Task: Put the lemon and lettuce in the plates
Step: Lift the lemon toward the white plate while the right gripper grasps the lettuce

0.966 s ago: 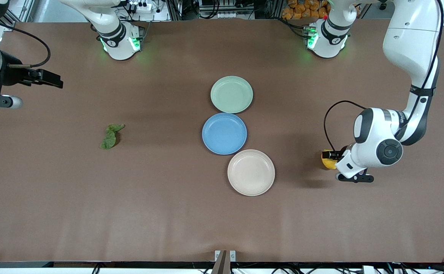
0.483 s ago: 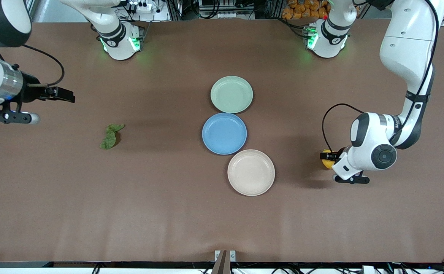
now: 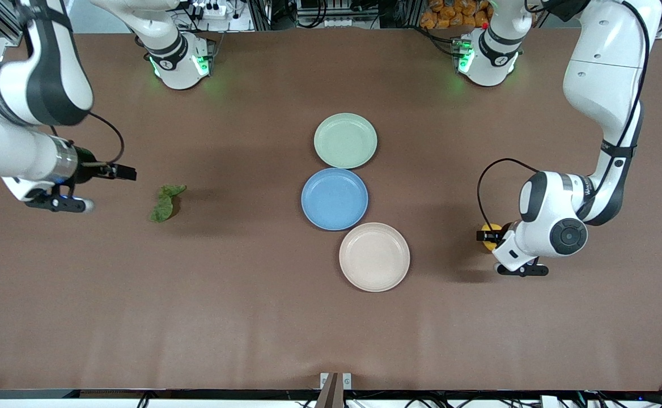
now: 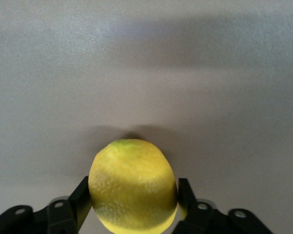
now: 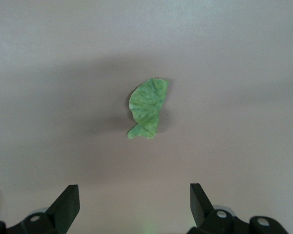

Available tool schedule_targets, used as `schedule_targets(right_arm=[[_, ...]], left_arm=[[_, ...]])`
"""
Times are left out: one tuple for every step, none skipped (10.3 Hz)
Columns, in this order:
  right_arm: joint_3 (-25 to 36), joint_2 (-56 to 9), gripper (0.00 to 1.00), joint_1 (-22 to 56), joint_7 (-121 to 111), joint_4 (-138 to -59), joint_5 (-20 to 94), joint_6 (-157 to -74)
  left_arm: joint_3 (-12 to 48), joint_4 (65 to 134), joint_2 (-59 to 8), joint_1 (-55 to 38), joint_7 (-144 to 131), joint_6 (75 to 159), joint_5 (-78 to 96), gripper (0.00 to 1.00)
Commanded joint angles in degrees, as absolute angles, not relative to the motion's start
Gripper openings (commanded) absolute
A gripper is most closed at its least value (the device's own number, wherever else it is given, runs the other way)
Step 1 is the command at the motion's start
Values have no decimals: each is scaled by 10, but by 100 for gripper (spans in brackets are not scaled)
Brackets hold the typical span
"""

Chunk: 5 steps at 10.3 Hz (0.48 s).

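Lemon: the lemon (image 4: 133, 184) sat between the fingers of the left gripper (image 3: 489, 237), one pad on each flank, on the table at the left arm's end and well apart from the beige plate (image 3: 374, 256).
Left gripper: closed onto the lemon, low at table height; whether the fruit had cleared the surface could not be told.
Lemon risk: the skin was round and smooth and the pads met only its widest part, so a quick lift or swing toward a plate could probably roll it out of the grip.
Lettuce: the lettuce (image 5: 147, 108) lay flat on the table ahead of the right gripper (image 3: 122, 171), apart from it, toward the right arm's end.
Right gripper: fingers spread wide with nothing between them, held over bare table just short of the leaf.
Lettuce risk: the leaf was thin and limp; a descent stopping too high would likely close on air, and one too low could scrape the table (image 3: 251, 317).
Plate risk: the blue plate (image 3: 334, 199) touched both the green plate (image 3: 345, 140) and the beige plate, so a loosely aimed drop could land in the wrong dish.
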State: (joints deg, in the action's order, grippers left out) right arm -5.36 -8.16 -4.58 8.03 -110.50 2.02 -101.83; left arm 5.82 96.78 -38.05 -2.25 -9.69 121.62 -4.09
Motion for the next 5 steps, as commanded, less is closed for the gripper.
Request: schedule_targets(right_arm=[[-60,-129,100,-57,73,-1114,28,-1050],[-60,-147,100,-56,73,-1125,26,-1068],[-60,-159,100,-56,73,-1146,25,-1096],[-60,-158,100,-55,73,-1183,25,-1142],[-60,-160,100,-54,73,-1208,25,-1182]], left_arm=[[58,957,-389,-26,-127,1221,-55,0],[58,957,-388,-26,-127,1221,-55,0],[59,955,-384,-26,-128,1221,-52,0],[60,938,-384,-26,-130,1221,-51,0],[61,927,-383,-26,-135,1221,-50,0]])
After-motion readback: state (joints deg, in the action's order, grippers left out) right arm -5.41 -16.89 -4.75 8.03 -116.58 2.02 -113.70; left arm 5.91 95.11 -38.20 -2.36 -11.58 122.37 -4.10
